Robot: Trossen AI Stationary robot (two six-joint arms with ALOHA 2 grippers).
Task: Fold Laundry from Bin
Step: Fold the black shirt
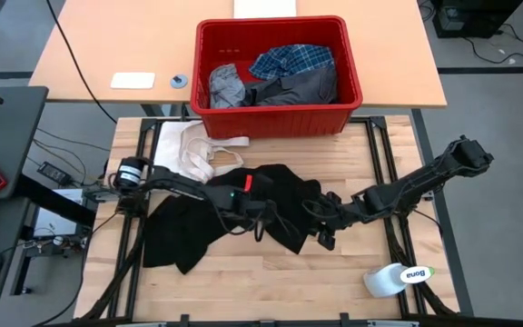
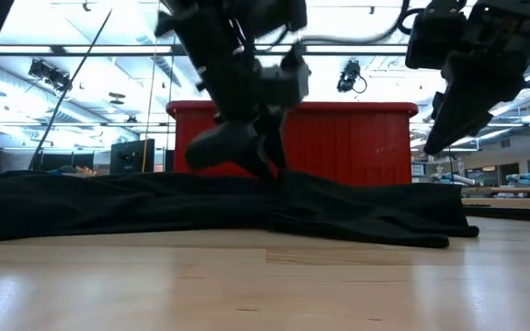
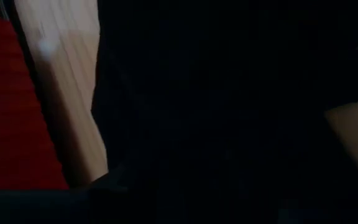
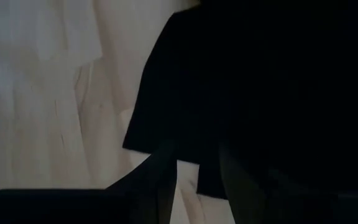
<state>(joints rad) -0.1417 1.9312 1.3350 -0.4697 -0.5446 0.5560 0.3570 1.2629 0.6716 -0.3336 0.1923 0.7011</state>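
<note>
The large black garment (image 1: pixel 198 222) lies crumpled across the middle of the wooden table; in the low view it is a long low heap (image 2: pixel 109 207). My left gripper (image 1: pixel 263 216) is over its middle, fingers part open. My right gripper (image 1: pixel 325 234) hovers just above the garment's right end (image 2: pixel 412 216), fingers apart, nothing between them. The red bin (image 1: pixel 280 123) stands at the far edge and holds the plaid shirt (image 1: pixel 293 62) and grey garments (image 1: pixel 230 86). My left gripper reaches for the black garment's middle (image 2: pixel 228 145), coming from the table's left and slanting down. The garment lies on the table. Black cloth fills the wrist view and hides the fingers.
A cream-white cloth (image 1: pixel 198 150) lies between the bin and the black garment at the left. A white roll with a label (image 1: pixel 396 277) sits near the table's front right corner. Bare wood shows along the near edge (image 1: pixel 271 286).
</note>
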